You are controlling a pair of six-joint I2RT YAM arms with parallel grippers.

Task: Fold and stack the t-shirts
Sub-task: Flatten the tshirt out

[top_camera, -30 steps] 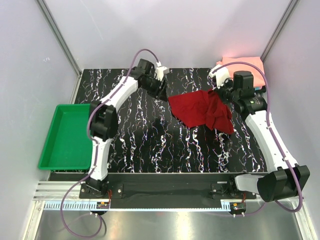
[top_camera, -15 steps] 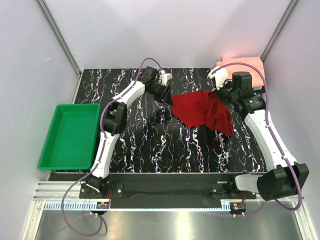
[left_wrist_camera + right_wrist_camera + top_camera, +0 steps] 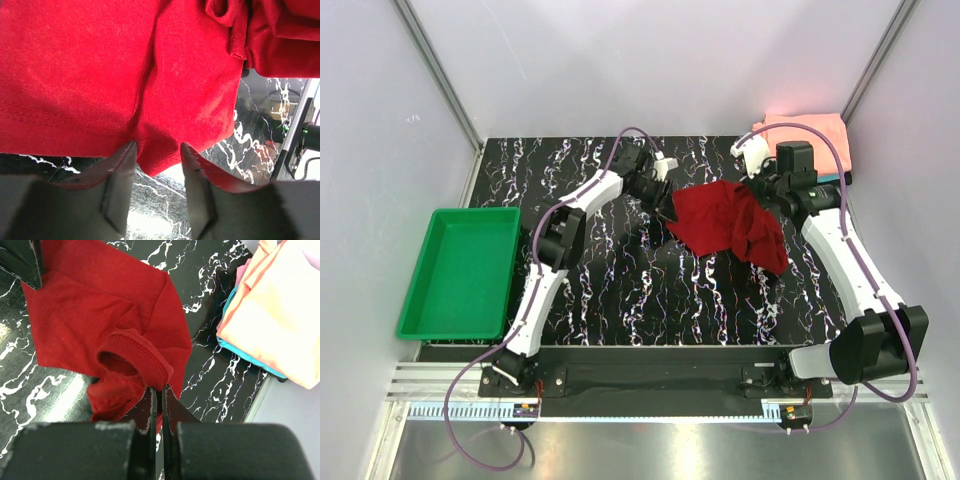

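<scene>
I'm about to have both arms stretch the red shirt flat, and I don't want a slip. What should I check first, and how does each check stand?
1. The right gripper shut on the red t-shirt at its collar: ok.
2. The left gripper closed on the hem: not ok, its jaws straddle the hem corner with a gap.
3. A single layer in that grip: cannot tell.
4. Shirt lying flat: not ok, bunched on the collar side.
5. The salmon-pink t-shirt apart from the red one: ok.

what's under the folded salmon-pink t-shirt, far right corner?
Teal, pink and black cloth edges show beneath the salmon-pink folded t-shirt. The rest of that teal piece is covered, so its fold cannot be seen.
</scene>
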